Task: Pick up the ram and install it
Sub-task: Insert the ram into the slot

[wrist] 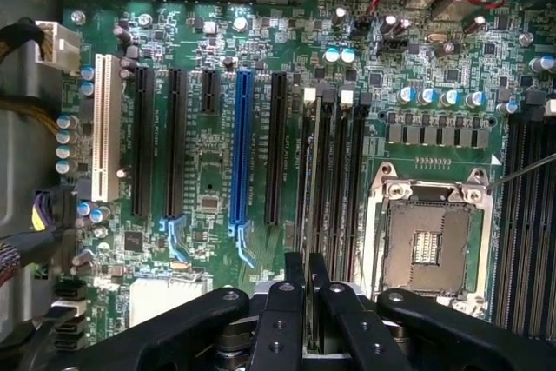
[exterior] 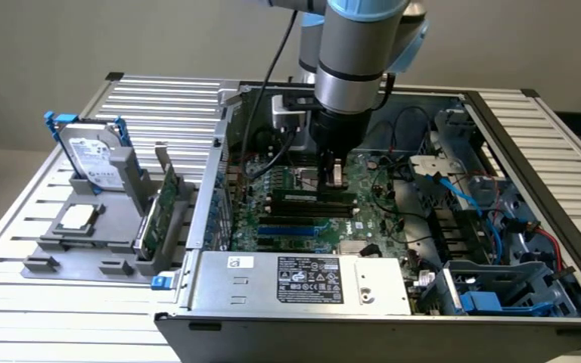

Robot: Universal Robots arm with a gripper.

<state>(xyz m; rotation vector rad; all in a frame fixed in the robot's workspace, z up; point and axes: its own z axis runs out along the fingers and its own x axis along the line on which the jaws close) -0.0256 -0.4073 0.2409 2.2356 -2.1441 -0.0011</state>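
My gripper (exterior: 333, 180) reaches down into the open computer case (exterior: 209, 227), over the black memory slots (exterior: 316, 206) of the motherboard. In the wrist view its two fingers (wrist: 294, 280) stand close together, shut on the top edge of the ram (wrist: 313, 171). The ram is a thin green stick seen edge-on, and it runs along the outermost black memory slot (wrist: 304, 162) of the group. In the exterior view the ram (exterior: 301, 194) shows as a narrow green strip over the memory slots nearest the camera, under the fingers. Whether it is pressed fully into the slot I cannot tell.
The empty CPU socket (wrist: 430, 241) lies beside the memory slots, and a blue expansion slot (wrist: 241, 154) on their other side. On the exterior view's left a grey holder (exterior: 79, 249) carries a hard drive (exterior: 99, 162) and a green expansion card (exterior: 164, 212). Cables (exterior: 472, 204) crowd the case's right.
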